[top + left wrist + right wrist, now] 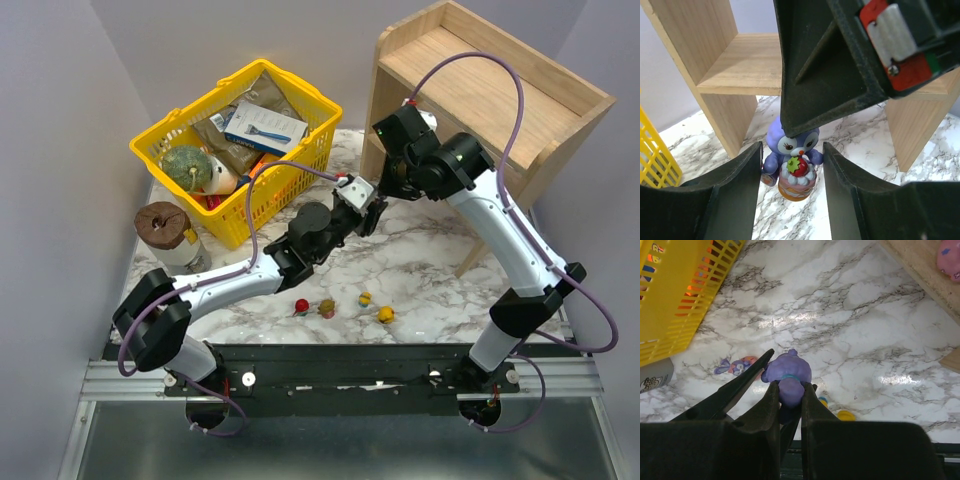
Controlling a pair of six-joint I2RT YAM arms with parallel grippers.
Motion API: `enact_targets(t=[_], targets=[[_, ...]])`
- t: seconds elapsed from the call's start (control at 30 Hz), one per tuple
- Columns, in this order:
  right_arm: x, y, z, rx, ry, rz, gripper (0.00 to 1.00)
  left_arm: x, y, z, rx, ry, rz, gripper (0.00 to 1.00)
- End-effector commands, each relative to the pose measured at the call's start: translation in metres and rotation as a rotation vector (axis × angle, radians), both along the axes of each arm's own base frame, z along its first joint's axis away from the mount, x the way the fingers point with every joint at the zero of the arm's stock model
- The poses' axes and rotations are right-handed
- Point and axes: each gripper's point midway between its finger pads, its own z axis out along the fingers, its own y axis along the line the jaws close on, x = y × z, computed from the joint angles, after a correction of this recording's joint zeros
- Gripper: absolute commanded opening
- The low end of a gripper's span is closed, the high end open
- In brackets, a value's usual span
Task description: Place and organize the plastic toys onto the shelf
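A white marbled worktop [430, 260] carries a yellow basket [180, 130] at its far-left corner and the light wooden shelf [480, 90] at its far-right corner, and both arms meet in front of the shelf's lower opening. The right gripper [789, 390] is clenched on the purple figurine [787, 371], pinching its rounded head from above so that it hangs clear of the worktop. The left gripper [791, 150] has a finger on each side of the figurine's body, very close to it, but I cannot tell whether they have made contact. The figurine looks like hard moulded plastic: light, stiff, glossy and probably slippery, with little risk of breaking. The head is a smooth dome, so a narrow pinch there could let the toy swivel or squirt out. The better hold is likely across the flanks of the body, just above the strawberry cake it carries in front, where the sides are flatter. A modest squeeze should do, and the flat underside should let it stand upright. Four small round toys [344, 308] lie in a loose row near the middle of the near edge. The right wrist view also shows a pink toy [947, 260] already on a shelf board — and one more figurine [737, 365] lying on its side on the marble.
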Motion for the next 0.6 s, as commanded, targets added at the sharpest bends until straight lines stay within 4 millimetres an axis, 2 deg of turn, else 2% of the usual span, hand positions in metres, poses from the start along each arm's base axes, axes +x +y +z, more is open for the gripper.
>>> enact_targets(t=[0.0,0.03,0.1,0.13,0.3,0.33,0.4,0.43,0.57], targets=[[-0.023,-0.004,0.003,0.015,0.051,0.067,0.01,0.004,-0.004,0.008,-0.003,-0.018,0.011,0.21],[-0.024,-0.003,0.003,0.016,0.051,0.077,0.01,0.004,-0.004,0.008,-0.003,-0.016,0.014,0.14],[-0.025,-0.002,0.003,0.022,0.050,0.091,0.03,0.004,-0.003,0.008,-0.004,-0.013,0.021,0.07],[-0.025,-0.001,0.001,0.021,0.051,0.098,0.09,0.005,-0.002,0.008,-0.004,-0.012,0.026,0.01],[-0.027,0.002,0.003,0.043,0.024,0.138,0.22,0.003,0.001,0.012,-0.013,-0.003,0.031,0.00],[-0.026,0.002,0.005,0.048,0.017,0.139,0.30,0.002,0.001,0.011,-0.009,-0.003,0.028,0.00],[-0.027,0.005,0.007,0.057,-0.001,0.164,0.38,0.001,0.002,0.013,-0.011,-0.003,0.025,0.00],[-0.027,0.005,0.007,0.062,-0.008,0.171,0.45,-0.001,0.003,0.012,-0.007,-0.003,0.016,0.00],[-0.028,0.013,0.011,0.095,-0.053,0.236,0.57,-0.009,0.004,0.013,-0.027,0.025,-0.012,0.00]])
